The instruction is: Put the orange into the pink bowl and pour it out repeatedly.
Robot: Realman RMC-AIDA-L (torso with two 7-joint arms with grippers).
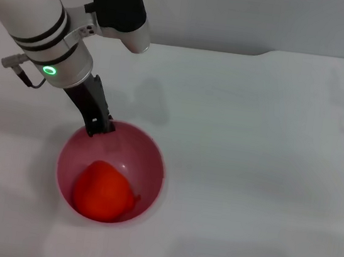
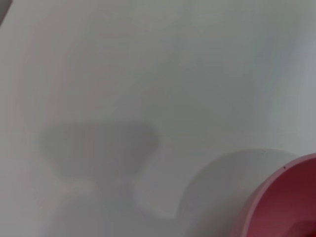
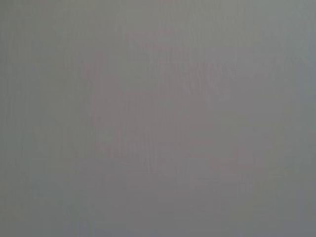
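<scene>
Left pincer (image 1: 99, 125) pinches the pink bowl (image 1: 154, 164) at its upper-left rim, lower left of frame. You see the orange (image 1: 103, 190) resting inside: placing done, pouring left. Right pincer out of view.

The right wrist view shows only a plain, even grey surface (image 3: 158, 118) filling the whole picture; whether this is the table cannot be told, and neither object nor fingers appear anywhere in it to place anything against
</scene>
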